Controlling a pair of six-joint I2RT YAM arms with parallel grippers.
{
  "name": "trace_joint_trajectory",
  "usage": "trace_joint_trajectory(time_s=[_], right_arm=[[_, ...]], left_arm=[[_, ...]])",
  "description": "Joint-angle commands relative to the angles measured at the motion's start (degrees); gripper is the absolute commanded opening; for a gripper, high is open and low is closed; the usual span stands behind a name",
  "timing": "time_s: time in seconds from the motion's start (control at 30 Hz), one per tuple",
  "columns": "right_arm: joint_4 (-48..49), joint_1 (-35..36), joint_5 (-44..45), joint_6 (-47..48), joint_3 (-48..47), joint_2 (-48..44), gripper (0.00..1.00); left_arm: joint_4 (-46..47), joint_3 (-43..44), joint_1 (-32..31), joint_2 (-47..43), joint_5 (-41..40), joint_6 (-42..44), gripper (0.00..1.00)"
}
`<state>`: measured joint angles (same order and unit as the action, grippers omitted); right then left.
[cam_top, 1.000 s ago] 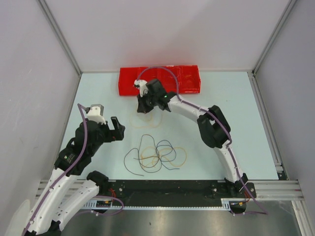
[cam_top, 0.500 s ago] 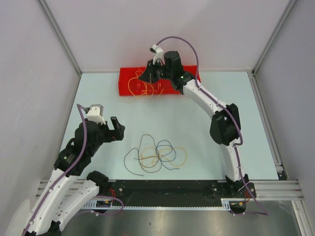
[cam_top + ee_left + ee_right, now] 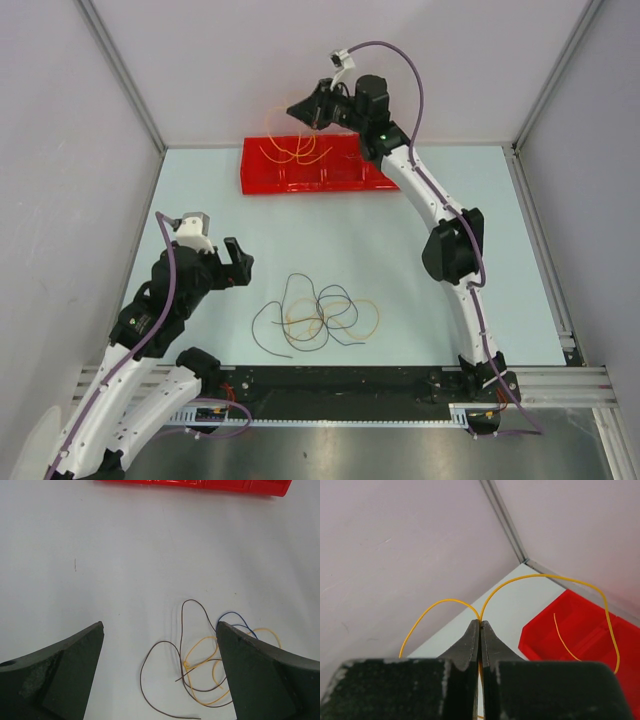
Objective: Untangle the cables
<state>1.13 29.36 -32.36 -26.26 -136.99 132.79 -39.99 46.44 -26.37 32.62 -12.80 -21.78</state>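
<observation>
A tangle of thin cables (image 3: pixel 320 315), dark brown, navy and yellow, lies in loose loops on the table in front of the arm bases; the left wrist view shows these cables (image 3: pixel 200 667) too. My right gripper (image 3: pixel 318 118) hangs high over the red tray (image 3: pixel 375 178) at the back, shut on a yellow cable (image 3: pixel 295 152) whose loops dangle over the tray. In the right wrist view that yellow cable (image 3: pixel 545 577) arcs out both ways from the gripper (image 3: pixel 480 624). My left gripper (image 3: pixel 222 250) stands open at the left, apart from the tangle, nothing between its fingers (image 3: pixel 60 665).
The red tray sits against the back wall, its edge (image 3: pixel 200 485) at the top of the left wrist view. Grey walls close the table on three sides. Thick purple cables run along both arms.
My right gripper has risen from low over the table in front of the tray to high above it, carrying the yellow cable. The left arm has not moved.
</observation>
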Motion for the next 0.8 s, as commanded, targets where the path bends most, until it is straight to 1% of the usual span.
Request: trace_joint_trajectory(time_s=[0.0, 0.1, 0.23, 0.33, 0.57, 0.77], right_arm=[[4.41, -0.01, 3.69, -0.64, -5.04, 0.63, 0.0], [6.43, -0.27, 5.28, -0.63, -5.13, 0.89, 0.0], [8.89, -0.45, 5.29, -1.69, -6.27, 3.34, 0.0], [9.24, -0.54, 5.99, -1.08, -6.98, 4.84, 0.0], [8.1, -0.62, 12.31, 3.41, -6.8, 7.04, 0.0], [10.12, -0.8, 12.32, 3.06, -7.76, 10.64, 0.0]], left_arm=[[1.58, -0.38, 0.71, -0.01, 0.84, 1.3, 1.0], [1.58, -0.38, 0.88, 0.07, 0.76, 1.3, 1.0], [1.58, -0.38, 0.97, 0.25, 0.67, 1.3, 1.0], [1.49, -0.38, 0.97, 0.42, 0.67, 1.21, 1.0], [1.4, -0.47, 1.06, 0.6, 0.14, 0.95, 1.0], [1.4, -0.47, 1.06, 1.04, -0.03, 0.86, 1.0]])
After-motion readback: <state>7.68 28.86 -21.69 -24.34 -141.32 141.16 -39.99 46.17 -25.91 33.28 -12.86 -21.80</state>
